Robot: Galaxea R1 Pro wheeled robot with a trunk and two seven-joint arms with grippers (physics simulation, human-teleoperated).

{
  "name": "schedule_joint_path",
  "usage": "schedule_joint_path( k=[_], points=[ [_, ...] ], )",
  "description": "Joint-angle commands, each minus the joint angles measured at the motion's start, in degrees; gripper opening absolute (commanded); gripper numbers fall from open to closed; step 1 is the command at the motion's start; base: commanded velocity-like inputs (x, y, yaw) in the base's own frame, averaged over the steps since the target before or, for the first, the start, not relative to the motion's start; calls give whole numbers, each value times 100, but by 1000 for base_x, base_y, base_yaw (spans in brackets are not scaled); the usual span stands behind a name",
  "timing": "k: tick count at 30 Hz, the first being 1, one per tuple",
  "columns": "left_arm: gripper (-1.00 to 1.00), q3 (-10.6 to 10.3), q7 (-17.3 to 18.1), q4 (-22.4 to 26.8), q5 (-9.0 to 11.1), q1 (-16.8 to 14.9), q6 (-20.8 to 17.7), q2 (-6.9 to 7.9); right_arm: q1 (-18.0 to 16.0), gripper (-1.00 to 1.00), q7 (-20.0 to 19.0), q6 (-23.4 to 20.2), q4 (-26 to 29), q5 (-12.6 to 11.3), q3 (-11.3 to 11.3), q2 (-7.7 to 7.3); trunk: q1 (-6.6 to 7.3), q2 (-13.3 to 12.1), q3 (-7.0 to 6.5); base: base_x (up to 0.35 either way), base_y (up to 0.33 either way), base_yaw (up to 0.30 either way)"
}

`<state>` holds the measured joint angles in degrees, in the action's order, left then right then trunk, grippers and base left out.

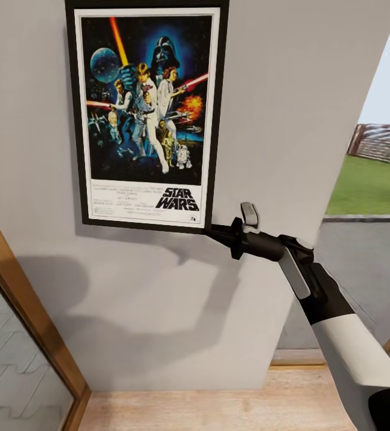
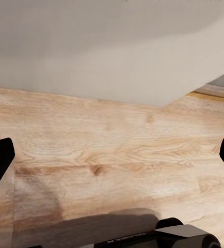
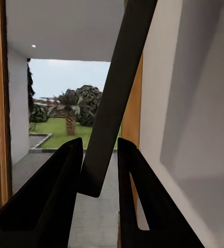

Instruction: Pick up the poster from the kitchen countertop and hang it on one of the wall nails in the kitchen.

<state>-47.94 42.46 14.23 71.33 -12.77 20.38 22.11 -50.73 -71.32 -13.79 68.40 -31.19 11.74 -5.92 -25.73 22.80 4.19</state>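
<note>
Poster (image 1: pixel 147 114), framed, held in front of grey wall (image 1: pixel 290 120); lower right corner pinched by right gripper (image 1: pixel 209 230).
Left gripper (image 2: pixel 112 155): fingers spread wide, empty, over wooden floor (image 2: pixel 107 150). Poster: judged light, rigid, thin-edged; likely to pivot or slip from a corner hold. The right wrist view has the frame edge between both fingers (image 3: pixel 55 191).

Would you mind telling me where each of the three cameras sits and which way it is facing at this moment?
Head view: from the robot's head, facing the grey wall and the poster; the right gripper pinches its lower corner.
Left wrist view: on the left arm, looking down at the wooden floor; the left gripper is open.
Right wrist view: on the right arm, looking along the poster edge-on between the fingers, with a garden beyond.
Shared: head and right wrist views both show the poster and right gripper.
</note>
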Motion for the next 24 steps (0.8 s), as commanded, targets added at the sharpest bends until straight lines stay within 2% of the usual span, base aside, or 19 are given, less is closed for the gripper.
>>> schedule_joint_path(
  k=[1, 15, 24],
  points=[
    [100, -48, 8, 1, 47, -7, 27, 4, -7, -100, -4, -63, -2, -54, 14, -6, -5, 12, 13, 131, 0, 0],
    [100, -48, 8, 1, 47, -7, 27, 4, -7, -100, -4, -63, -2, -54, 14, -6, -5, 12, 13, 23, 0, 0],
    [100, -46, 8, 1, 47, -7, 27, 4, -7, -100, -4, -63, -2, -54, 13, -6, -5, 12, 13, 96, 0, 0]
  ],
)
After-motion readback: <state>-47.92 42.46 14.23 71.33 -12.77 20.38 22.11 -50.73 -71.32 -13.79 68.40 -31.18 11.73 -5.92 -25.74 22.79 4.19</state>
